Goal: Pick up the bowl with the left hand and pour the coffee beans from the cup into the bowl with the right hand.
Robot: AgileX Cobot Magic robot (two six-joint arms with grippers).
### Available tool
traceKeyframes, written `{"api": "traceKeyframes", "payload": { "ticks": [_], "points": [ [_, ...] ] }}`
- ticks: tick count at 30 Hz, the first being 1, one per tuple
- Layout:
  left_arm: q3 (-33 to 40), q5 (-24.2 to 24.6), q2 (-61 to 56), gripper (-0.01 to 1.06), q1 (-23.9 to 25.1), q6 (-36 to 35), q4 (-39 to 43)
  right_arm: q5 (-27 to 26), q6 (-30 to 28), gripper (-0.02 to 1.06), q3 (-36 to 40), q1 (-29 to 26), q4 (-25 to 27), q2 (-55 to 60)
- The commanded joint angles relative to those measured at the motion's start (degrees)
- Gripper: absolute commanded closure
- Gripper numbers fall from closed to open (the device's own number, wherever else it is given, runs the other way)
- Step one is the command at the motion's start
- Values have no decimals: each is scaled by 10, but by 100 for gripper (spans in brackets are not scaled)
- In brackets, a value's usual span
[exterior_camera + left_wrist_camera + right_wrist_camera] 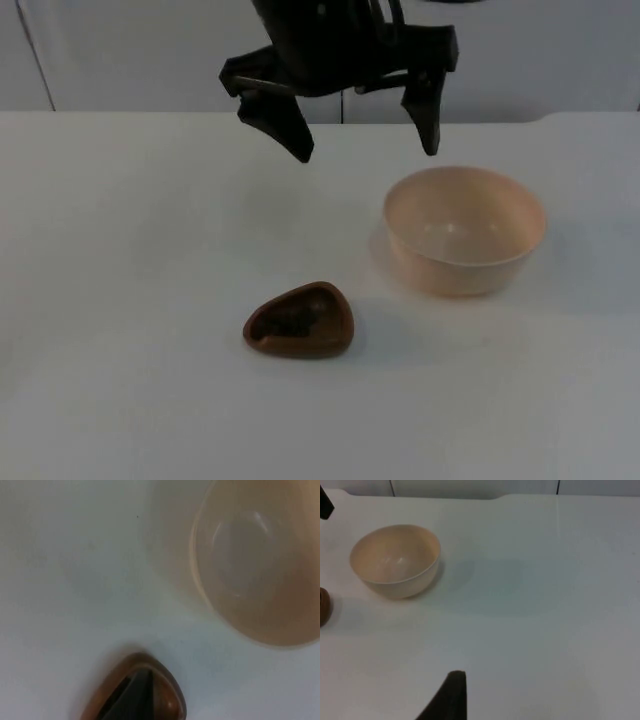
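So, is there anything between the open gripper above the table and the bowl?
Nothing visible. The left gripper hangs open above the table, behind the bowl. The cup stands apart, nearer the camera.

- The left gripper (365, 150) hangs in the air near the far edge of the bench (120, 300), about in the middle from side to side.
- Its two black fingers (280, 125) point down and are spread wide apart.
- Nothing sits between them.
- One finger is on the left and one on the right, and both tips are up off the bench.
- The black arm above it comes down from the top.
- In the left wrist view, one black fingertip (127, 700) sticks up.
- In the right wrist view, a black fingertip (451, 697) of the right gripper shows above the bench.
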Motion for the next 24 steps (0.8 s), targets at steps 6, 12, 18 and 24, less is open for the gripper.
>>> {"api": "traceKeyframes", "payload": {
  "ticks": [6, 12, 18, 24],
  "points": [
    [-29, -17, 44, 0, -21, -80, 68, -5, 2, -1, 1, -3, -2, -2],
    [-32, -56, 48, 0, -28, -129, 92, -5, 2, -1, 1, -3, -2, -2],
    [-32, -81, 51, 0, -28, -146, 95, -5, 2, -1, 1, -3, -2, -2],
    [-32, -109, 76, 0, -28, -174, 122, -5, 2, -1, 1, -3, -2, -2]
  ]
}}
